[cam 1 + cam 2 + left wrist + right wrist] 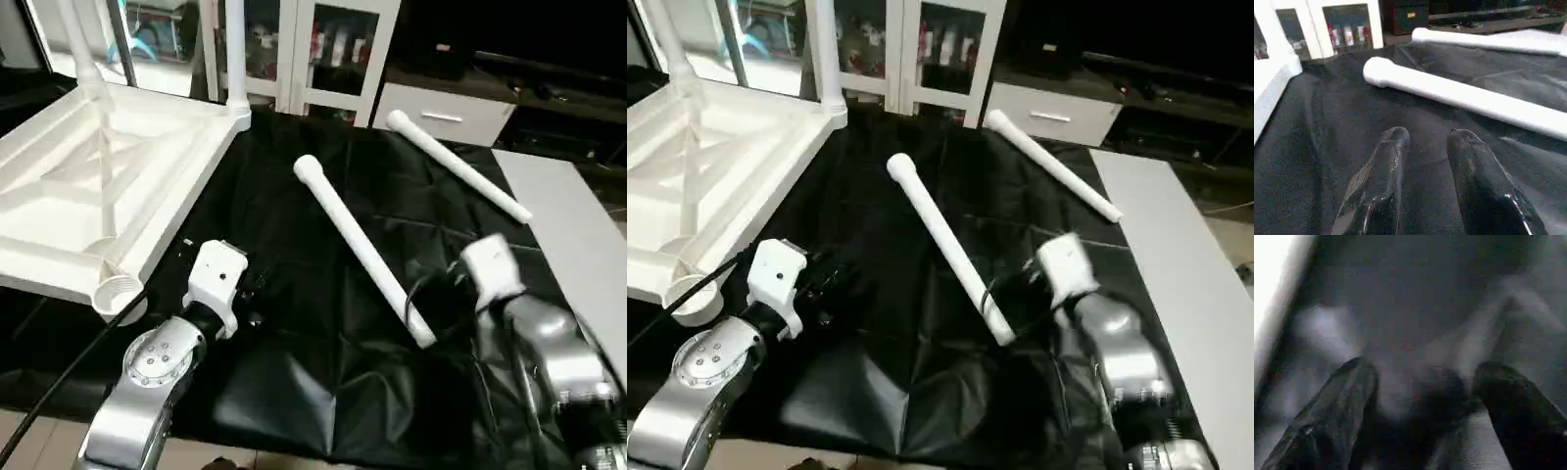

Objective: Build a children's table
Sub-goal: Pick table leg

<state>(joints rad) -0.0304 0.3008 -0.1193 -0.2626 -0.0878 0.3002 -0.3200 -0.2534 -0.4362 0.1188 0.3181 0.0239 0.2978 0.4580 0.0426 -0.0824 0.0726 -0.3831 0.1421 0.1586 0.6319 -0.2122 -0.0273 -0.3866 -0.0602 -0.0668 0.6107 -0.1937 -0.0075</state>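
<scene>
The white tabletop (88, 186) lies upside down at the left, ribs up. Two legs (235, 59) stand upright in its far corner sockets, and its near corner socket (118, 291) is empty. Another leg (358, 245) lies diagonally on the black cloth, with one more leg (456, 164) farther back on the right. My left gripper (1430, 137) hovers low over the cloth just right of the empty socket, open and holding nothing. My right gripper (1420, 369) is open right beside the near end of the diagonal leg, with cloth between its fingers.
A black cloth (294, 372) covers the work surface. A pale board (578, 225) lies along its right edge. White glass-door cabinets (323, 49) and a drawer unit (441, 113) stand behind. A black cable (59, 382) runs past my left forearm.
</scene>
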